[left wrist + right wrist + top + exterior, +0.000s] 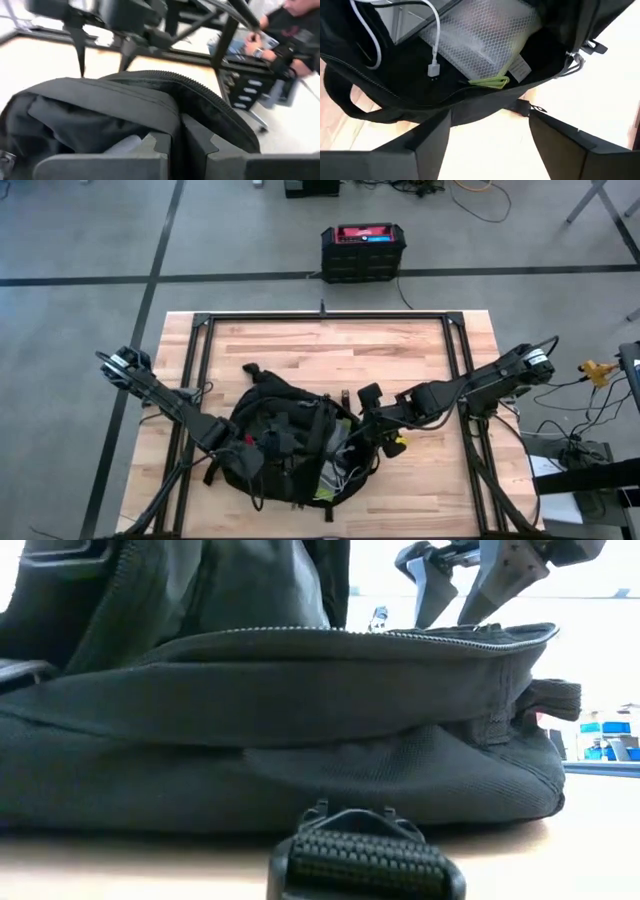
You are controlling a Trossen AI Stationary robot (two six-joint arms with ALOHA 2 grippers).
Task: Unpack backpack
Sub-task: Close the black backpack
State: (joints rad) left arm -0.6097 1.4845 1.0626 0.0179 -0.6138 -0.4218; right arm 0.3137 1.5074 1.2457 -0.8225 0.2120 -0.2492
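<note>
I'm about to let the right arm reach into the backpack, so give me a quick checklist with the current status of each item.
1. Backpack unzipped, contents exposed: ok; the right wrist view looks into it.
2. Items to take visible: ok; white cable and mesh pouch lie inside.
3. Right gripper open and empty: ok.
4. Right gripper at the opening: ok, outside the rim.
5. Left gripper holding the backpack's edge: ok; its fingers close on the fabric.
6. Cable free of snags: cannot tell.
</note>
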